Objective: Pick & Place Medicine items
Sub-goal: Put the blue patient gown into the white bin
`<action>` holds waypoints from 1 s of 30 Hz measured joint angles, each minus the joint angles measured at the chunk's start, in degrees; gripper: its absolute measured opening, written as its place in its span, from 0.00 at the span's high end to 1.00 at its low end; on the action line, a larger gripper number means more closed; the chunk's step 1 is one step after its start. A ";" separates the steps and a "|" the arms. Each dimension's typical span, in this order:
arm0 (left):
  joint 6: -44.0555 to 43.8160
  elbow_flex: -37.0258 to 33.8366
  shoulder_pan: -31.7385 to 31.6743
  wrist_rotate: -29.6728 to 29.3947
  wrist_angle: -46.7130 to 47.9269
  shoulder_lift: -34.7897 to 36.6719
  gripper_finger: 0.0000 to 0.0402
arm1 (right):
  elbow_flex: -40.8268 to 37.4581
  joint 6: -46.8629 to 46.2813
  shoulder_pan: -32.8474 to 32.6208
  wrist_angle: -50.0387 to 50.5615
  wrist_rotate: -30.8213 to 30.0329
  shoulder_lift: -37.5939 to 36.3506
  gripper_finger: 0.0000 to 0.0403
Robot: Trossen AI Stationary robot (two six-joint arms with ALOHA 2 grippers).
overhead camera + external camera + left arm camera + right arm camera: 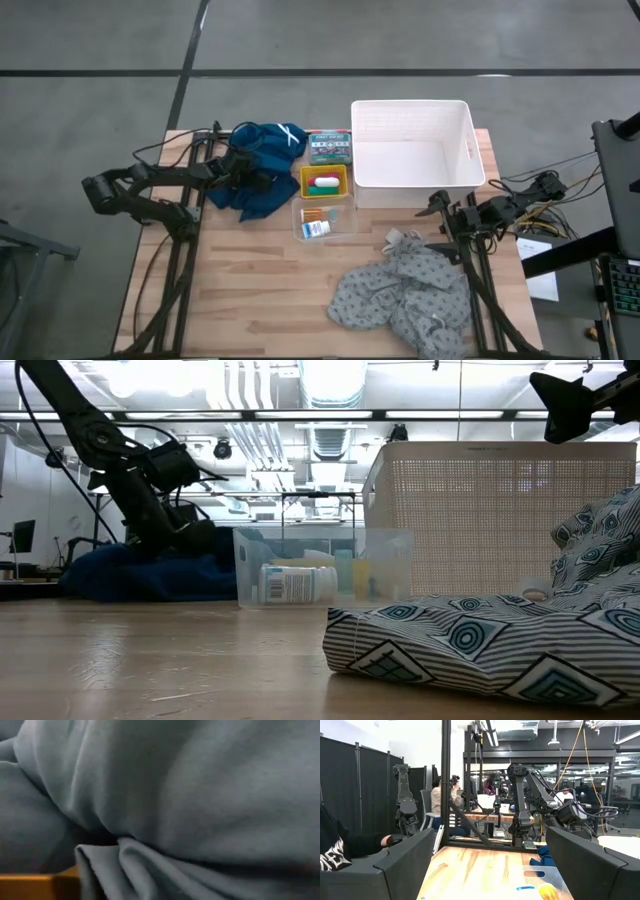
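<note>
Left arm reaches into the dark blue cloth (262,170), finger state unclear; right arm's fingers (485,865) wide open, empty.

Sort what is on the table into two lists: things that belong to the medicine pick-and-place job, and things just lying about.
Job:
yellow tray with a white and a green piece
clear tray with the bottle
white basket

Lying about:
blue cloth
grey cloth
green box

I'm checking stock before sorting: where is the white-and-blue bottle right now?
In the high view the bottle lies in the clear tray at mid-table, just below the yellow bin and left of the patterned cloth.
</note>
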State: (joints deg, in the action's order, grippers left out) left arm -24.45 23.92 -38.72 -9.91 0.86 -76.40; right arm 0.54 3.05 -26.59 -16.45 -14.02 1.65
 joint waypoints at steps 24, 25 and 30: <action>0.02 0.00 0.00 0.68 -0.53 0.00 0.90 | 0.01 0.00 0.00 -0.02 0.00 0.00 0.06; 0.03 -0.03 0.00 0.70 -0.70 0.00 0.90 | 0.01 0.00 0.00 0.00 0.00 0.00 0.06; 0.13 0.15 0.02 0.99 -1.37 0.66 0.90 | 0.01 0.00 -0.01 -0.02 0.00 -0.01 0.06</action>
State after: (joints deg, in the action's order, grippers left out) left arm -24.32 24.07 -38.70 -8.92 -0.51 -75.74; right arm 0.55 3.05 -26.61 -16.47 -14.02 1.64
